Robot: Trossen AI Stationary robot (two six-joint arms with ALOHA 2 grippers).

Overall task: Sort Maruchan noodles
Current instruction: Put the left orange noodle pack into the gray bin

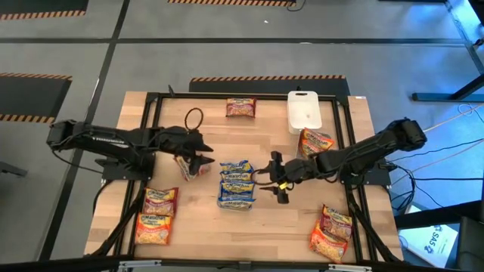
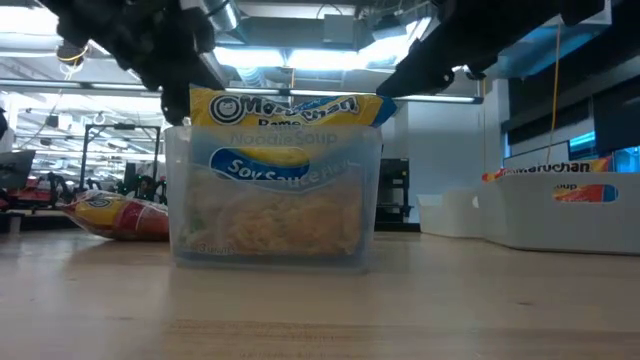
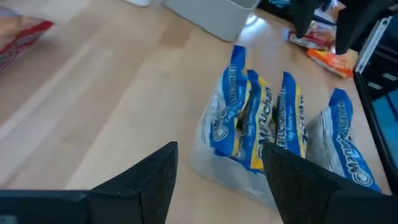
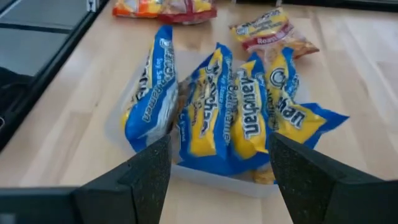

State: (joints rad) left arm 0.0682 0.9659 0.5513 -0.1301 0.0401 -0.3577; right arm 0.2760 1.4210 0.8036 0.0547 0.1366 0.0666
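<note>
Several blue-and-yellow Maruchan packets point(image 1: 236, 183) stand on edge in a clear plastic container point(image 2: 270, 200) at the table's middle. My left gripper point(image 1: 203, 157) hovers just left of the container, open and holding nothing; the left wrist view shows its gap point(image 3: 219, 149) facing the packets point(image 3: 261, 118). My right gripper point(image 1: 278, 177) is just right of the container, also open, its gap point(image 4: 219, 140) facing the packets point(image 4: 230, 112). A reddish packet point(image 1: 185, 165) lies on the table under the left gripper; whether they touch cannot be told.
An orange packet point(image 1: 240, 107) lies near the far edge, beside an open white container point(image 1: 304, 112). Orange packets point(image 1: 315, 142) sit behind the right arm. Two packets point(image 1: 156, 214) lie near left and two point(image 1: 331, 233) near right. A cable loop point(image 1: 194, 117) sticks out from the left arm.
</note>
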